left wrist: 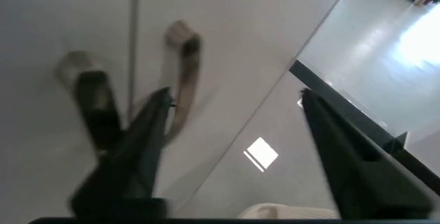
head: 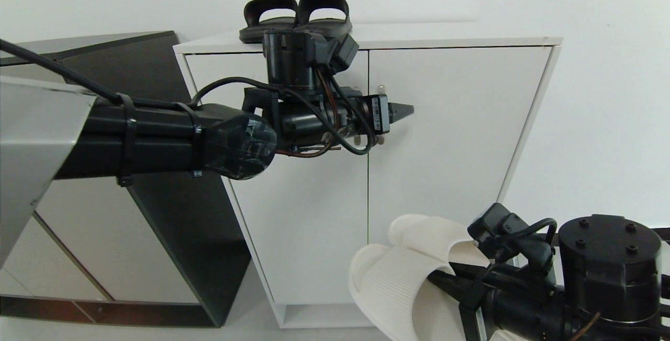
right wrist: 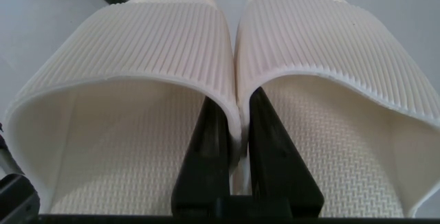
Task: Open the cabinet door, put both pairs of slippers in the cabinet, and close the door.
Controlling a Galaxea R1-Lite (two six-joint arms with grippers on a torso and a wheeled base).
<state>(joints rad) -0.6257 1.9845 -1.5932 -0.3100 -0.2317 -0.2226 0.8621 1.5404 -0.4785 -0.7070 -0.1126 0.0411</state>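
The white cabinet (head: 445, 136) stands with both doors closed. A pair of black slippers (head: 296, 16) rests on its top. My left gripper (head: 400, 112) is at the centre seam, level with the door handles (head: 381, 89). In the left wrist view this gripper (left wrist: 235, 99) is open, with one fingertip (left wrist: 159, 107) right beside a handle (left wrist: 184, 80) and nothing held. Low on the right, my right gripper (head: 445, 277) is shut on a pair of white slippers (head: 403, 278). Its fingers (right wrist: 206, 155) pinch the slippers' (right wrist: 130, 52) two inner edges together.
A dark-framed cabinet with pale grey doors stands close to the white cabinet's left side. A plain white wall (head: 602, 121) runs behind and to the right. Pale floor (left wrist: 371, 52) lies in front of the white cabinet.
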